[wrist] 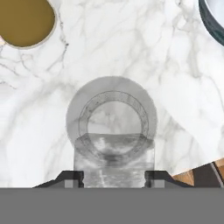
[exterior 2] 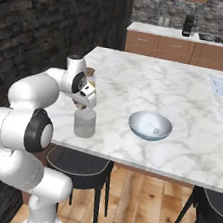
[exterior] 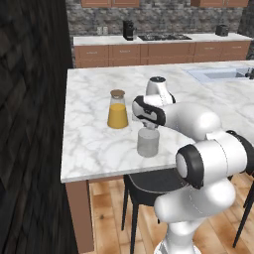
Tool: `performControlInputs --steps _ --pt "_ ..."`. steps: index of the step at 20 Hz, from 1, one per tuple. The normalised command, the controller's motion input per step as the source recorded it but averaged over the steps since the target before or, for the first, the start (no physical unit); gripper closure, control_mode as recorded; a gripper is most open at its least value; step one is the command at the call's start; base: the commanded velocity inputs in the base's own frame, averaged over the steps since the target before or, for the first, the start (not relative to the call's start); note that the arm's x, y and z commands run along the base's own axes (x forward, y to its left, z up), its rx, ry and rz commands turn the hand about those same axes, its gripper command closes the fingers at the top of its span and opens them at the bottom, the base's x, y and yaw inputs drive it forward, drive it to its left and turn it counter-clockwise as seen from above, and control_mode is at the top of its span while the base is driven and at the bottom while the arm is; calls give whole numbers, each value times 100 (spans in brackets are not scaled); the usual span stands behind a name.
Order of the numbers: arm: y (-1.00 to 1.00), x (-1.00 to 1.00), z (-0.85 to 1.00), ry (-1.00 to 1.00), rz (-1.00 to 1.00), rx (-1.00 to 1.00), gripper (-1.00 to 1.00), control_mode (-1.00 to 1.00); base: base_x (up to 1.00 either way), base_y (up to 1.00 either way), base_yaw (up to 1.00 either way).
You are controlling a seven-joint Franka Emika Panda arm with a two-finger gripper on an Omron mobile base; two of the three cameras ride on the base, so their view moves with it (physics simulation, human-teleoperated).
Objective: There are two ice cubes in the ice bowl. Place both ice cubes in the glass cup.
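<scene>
While gripper (wrist: 113, 175) hangs directly over glass cup (wrist: 111, 120), jaws clamp one ice cube (wrist: 114, 164).
Ice bowl (exterior 2: 137, 127) right of cup, carafe (exterior: 117, 110) behind-left.

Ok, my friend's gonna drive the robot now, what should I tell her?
Gripper: shut on one ice cube, right above the cup.
Other cube: in the bowl, beside the cup on the counter.
Done: first cube lifted out and brought over the cup.
Left: drop it in, then fetch the other cube and drop that in too.
</scene>
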Motion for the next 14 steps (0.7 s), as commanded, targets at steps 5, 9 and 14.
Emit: performControlInputs --steps 5,9,14 --pt "0 21 -2 -1 0 3 100 -100 0 0 0" --pt "0 12 -16 0 0 0 100 -100 0 0 0" --pt "0 0 -27 0 0 0 100 -100 0 0 0"
